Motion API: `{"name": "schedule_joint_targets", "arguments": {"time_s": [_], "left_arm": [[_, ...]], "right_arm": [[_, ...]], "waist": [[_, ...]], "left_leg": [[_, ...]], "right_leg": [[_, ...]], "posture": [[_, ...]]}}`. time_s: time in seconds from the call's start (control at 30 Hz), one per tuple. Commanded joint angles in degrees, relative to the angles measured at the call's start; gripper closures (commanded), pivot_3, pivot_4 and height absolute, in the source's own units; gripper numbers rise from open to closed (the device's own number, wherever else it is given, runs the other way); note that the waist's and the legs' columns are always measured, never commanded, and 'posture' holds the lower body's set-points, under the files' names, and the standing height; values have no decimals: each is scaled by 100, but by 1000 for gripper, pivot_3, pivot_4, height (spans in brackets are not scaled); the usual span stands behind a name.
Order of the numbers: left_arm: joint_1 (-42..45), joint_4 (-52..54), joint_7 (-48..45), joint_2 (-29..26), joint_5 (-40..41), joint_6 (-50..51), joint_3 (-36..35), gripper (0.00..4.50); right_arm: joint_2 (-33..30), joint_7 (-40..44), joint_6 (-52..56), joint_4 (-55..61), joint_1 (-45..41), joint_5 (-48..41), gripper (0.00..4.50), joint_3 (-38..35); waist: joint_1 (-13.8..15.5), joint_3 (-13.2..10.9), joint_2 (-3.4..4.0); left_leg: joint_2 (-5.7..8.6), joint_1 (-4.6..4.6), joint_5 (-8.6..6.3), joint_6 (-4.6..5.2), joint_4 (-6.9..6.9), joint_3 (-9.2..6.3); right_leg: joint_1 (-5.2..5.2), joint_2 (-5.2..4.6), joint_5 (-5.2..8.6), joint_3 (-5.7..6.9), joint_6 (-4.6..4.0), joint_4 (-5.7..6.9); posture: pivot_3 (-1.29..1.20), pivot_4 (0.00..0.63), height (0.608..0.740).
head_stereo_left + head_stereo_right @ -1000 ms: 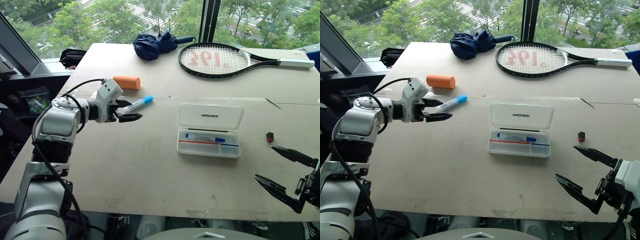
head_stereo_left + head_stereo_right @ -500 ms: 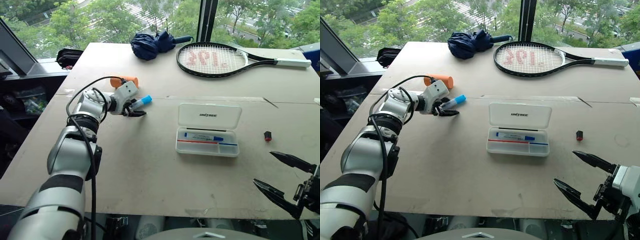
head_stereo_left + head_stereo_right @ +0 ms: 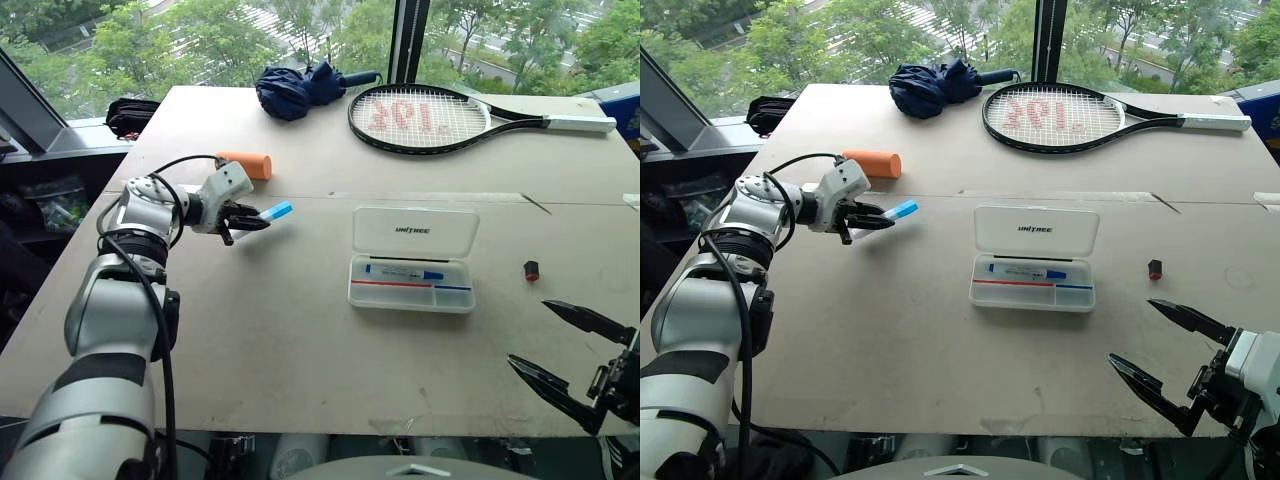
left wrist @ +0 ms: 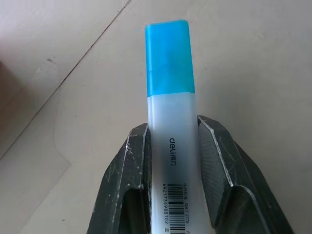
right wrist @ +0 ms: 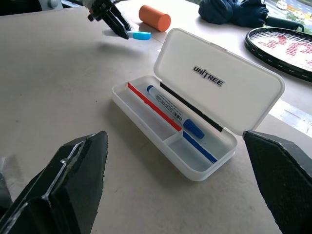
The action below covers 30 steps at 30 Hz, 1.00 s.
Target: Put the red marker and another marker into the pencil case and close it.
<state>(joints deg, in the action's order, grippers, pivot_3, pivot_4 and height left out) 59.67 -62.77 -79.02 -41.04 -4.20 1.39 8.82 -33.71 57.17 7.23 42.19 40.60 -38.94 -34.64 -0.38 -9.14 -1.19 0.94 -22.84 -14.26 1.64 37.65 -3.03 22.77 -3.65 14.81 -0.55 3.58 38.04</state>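
Left end effector point(image 3: 243, 219) shut tight on blue-capped marker point(image 4: 170, 122), at 9 o'clock from open pencil case point(image 3: 412, 260) on bench point(image 3: 300, 340). Right end effector point(image 3: 570, 360) wide open, holding nothing, at 5 o'clock.

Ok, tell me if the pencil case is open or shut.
Open: the pencil case has its lid swung back, and a blue-capped marker lies inside.

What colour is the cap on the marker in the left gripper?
Light blue cap; clearest in the left wrist view.

Upper-floor office or test room; board table point(image 3: 300, 330) at big windows point(image 3: 200, 40), treetops point(image 3: 150, 30) below
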Motion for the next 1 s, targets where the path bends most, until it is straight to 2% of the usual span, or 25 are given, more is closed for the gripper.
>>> {"name": "schedule_joint_targets", "arguments": {"time_s": [0.03,0.1,0.17,0.27,0.4,0.6,1.0], "left_arm": [[-934,2858,-1166,-326,823,1260,-39,3768],[-1582,4677,-1284,-465,1287,2189,52,3768],[-1924,5963,-1066,-361,1526,2872,168,3768],[-1974,6801,-621,-42,1629,3394,383,3768],[-1683,7139,-30,554,1472,3990,990,3768],[-1455,7165,657,1122,1103,4242,1816,3768],[-1000,6861,943,1411,832,4285,2600,3768]], "right_arm": [[-47,70,-107,1,-4,-56,0,-133],[-50,106,-125,-40,9,-61,0,-168],[-70,121,-119,-74,-11,-56,0,-180],[-114,125,-89,-105,-59,-71,0,-198],[-239,251,-82,-183,-77,-95,0,-289],[-517,570,-54,-408,-124,-178,0,-460],[-1344,1494,81,-1263,-602,-314,0,-789]], "waist": [[-19,-1,3],[-14,-1,3],[-1,-1,4],[81,2,9],[115,4,13],[89,3,13],[106,-5,26]], "left_leg": [[-1,0,0,0,0,4],[-6,0,0,-1,0,3],[-9,-2,0,-1,0,0],[-6,-1,0,-1,4,-7],[-4,2,0,0,19,2],[-5,2,-7,11,31,13],[-5,-1,-10,16,41,15]], "right_leg": [[0,-2,0,-6,0,-3],[0,-7,0,-13,-1,-4],[0,-25,0,-30,-2,-6],[-5,-36,-1,-25,-3,-4],[-10,-5,-1,-23,-2,-2],[-10,6,-1,-20,-1,0],[-11,7,0,-21,-1,-2]], "posture": [[0,150,730],[0,150,730],[0,150,730],[0,150,730],[0,150,730],[0,150,730],[0,150,730]]}}
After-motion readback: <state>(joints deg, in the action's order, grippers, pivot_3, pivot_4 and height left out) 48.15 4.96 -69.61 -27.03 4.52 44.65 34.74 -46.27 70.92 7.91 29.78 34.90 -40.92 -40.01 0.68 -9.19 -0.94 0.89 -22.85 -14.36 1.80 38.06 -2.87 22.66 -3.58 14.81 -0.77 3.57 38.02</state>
